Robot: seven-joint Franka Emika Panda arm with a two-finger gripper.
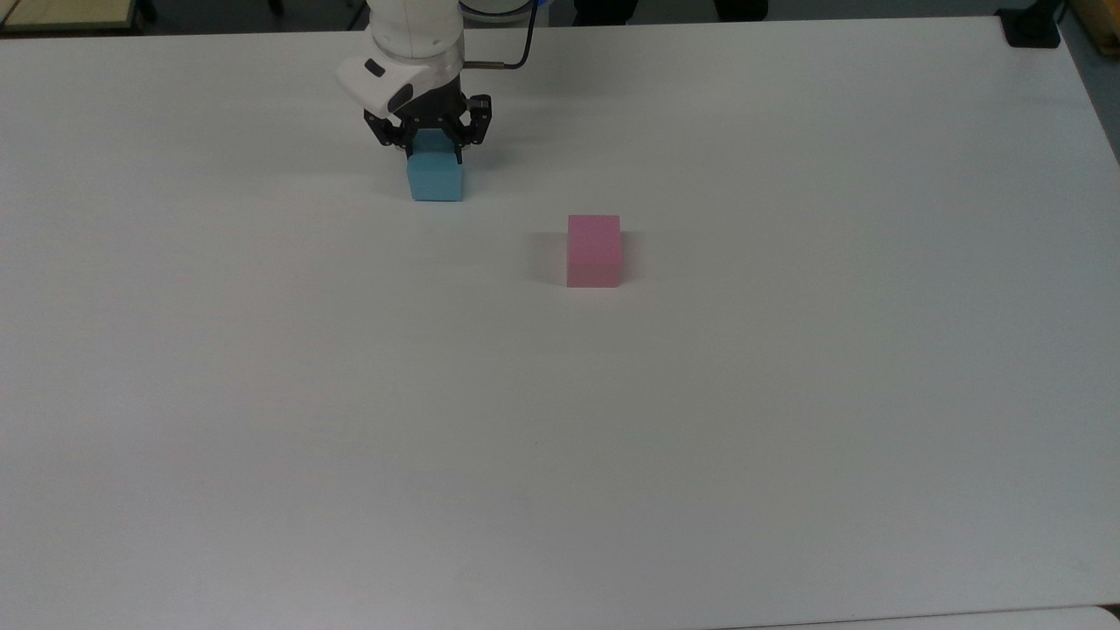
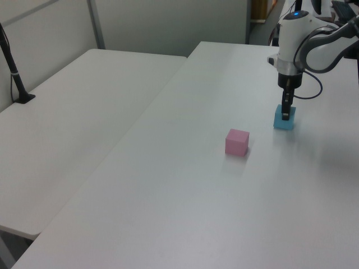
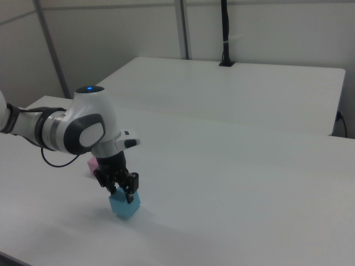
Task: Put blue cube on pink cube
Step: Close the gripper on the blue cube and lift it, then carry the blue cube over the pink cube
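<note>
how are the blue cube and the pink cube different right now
The blue cube is light blue; the pink cube is pastel pink. The blue cube has the pincer closed around its upper part, while the pink cube stands alone, untouched. In the top view the blue cube sits up and to the left of the pink cube. Both look like plain matte cubes of about the same size, on the same white table.
</note>
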